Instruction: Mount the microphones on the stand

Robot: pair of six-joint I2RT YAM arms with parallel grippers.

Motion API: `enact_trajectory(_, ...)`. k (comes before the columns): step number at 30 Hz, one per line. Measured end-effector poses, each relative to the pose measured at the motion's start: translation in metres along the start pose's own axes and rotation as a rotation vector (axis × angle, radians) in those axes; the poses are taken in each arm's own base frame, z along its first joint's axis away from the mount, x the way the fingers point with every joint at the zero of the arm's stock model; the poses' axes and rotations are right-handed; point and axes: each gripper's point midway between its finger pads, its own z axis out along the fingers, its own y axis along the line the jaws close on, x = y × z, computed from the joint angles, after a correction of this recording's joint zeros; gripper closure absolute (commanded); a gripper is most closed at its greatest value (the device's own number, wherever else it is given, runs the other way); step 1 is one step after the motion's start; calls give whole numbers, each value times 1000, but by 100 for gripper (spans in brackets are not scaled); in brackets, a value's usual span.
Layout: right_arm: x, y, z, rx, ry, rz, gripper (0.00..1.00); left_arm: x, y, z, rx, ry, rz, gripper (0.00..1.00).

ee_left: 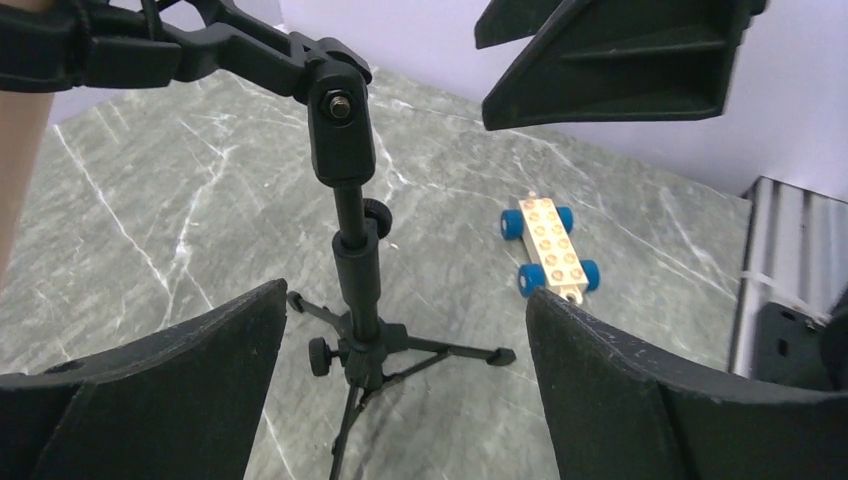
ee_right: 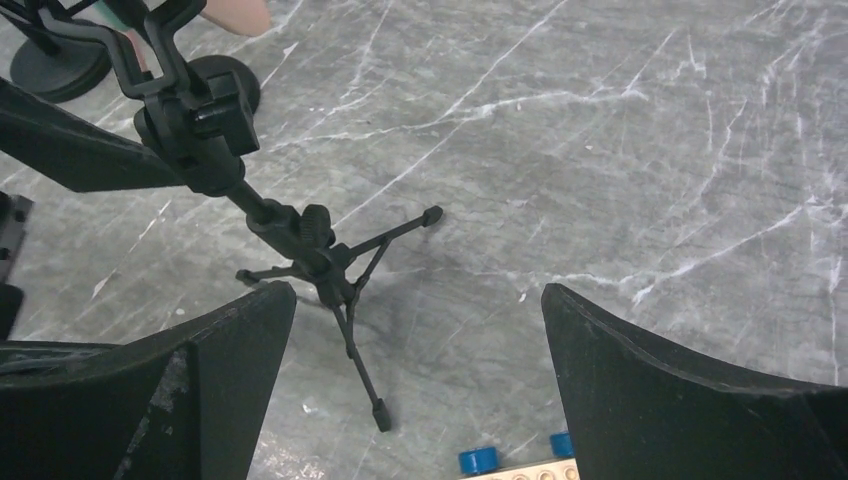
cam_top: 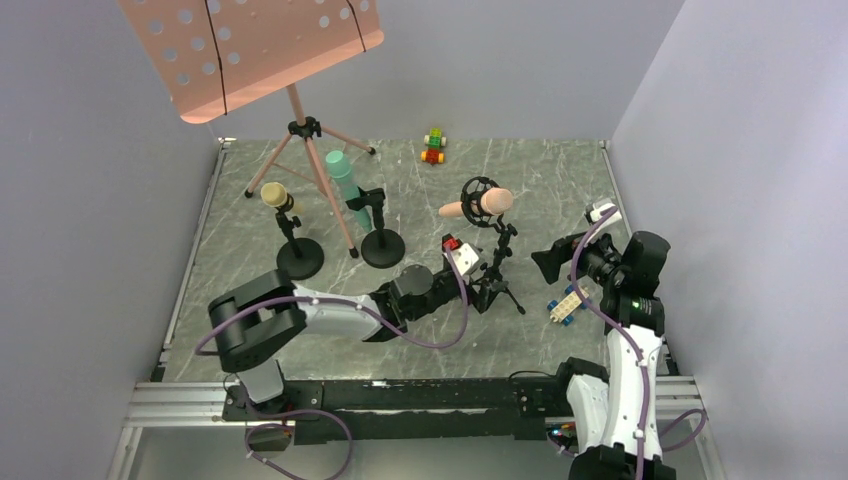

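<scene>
Observe the left gripper [ee_left: 405, 300]: its jaws stand wide open and hold nothing. The column of the black tripod stand [ee_left: 357, 270] rises in the gap between the two fingers, touching neither, and sits nearer the finger at the lower left of the left wrist view. Beyond these jaws, on the side of the other finger, a white toy-brick car with blue wheels [ee_left: 550, 245] lies on the grey marbled table [ee_left: 150, 230]. Observe the right gripper [ee_right: 418, 290]: its jaws are likewise spread wide and empty. The tripod stand lies ahead of them, toward the finger at the lower left of the right wrist view, with its legs splayed on the table. In the top view, you see the two grippers facing each other from opposite sides of this stand, each near it. The salmon-pink microphone [cam_top: 497, 201] sits tilted in the ring mount at the top of the tripod stand, above and beyond both sets of jaws. The teal-green microphone [cam_top: 345, 180] stands tilted in the clip of a round-base stand [cam_top: 383, 248], well apart from the jaws. Just beside it, the pale yellow microphone [cam_top: 275, 194] sits on a second round-base stand [cam_top: 300, 260], farthest from both sets of jaws.
</scene>
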Motion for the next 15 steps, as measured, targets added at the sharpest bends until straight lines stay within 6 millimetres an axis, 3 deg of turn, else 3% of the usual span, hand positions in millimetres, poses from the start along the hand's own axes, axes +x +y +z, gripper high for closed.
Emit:
enact_trajectory(6,-7,-1,-3,20,-25,-11,0,10,8,19,-47,-32,14,19)
enact_trajectory(15,-9,-1,-4,27,-32,-8,0,-3,24,41,-90,-87,-2,40)
